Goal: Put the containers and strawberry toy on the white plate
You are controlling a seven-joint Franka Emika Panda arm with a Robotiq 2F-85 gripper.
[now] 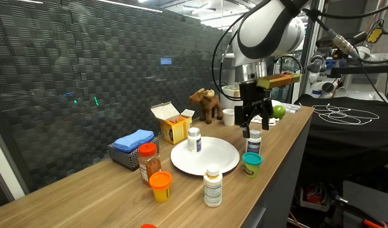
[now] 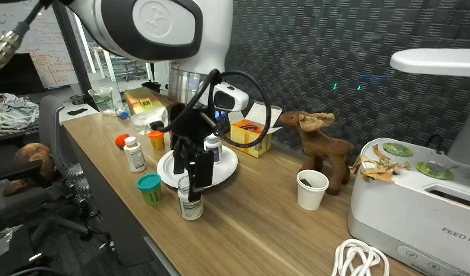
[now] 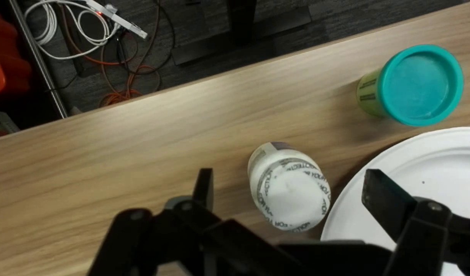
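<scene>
Though mostly white, a bottle (image 3: 290, 191) with dark cap lettering.

The end effector (image 3: 288, 176) looks matt, and the collar (image 1: 253, 71) above it is bare, shiny metal. Just below the end effector, the bottle (image 1: 253, 144) looks like smooth plastic, printed clear film (image 3: 268, 191) (faintly glossy) banding its cap (image 3: 293, 200). Near the end effector, the plate (image 1: 218, 155) looks like matt paper, the teal tub (image 1: 252, 167) like smooth plastic. The counter (image 3: 143, 157) beneath is smooth, grained wood. Farther off, the moose (image 1: 210, 106) looks fuzzy, the blue cloth (image 1: 134, 141) matt.
</scene>
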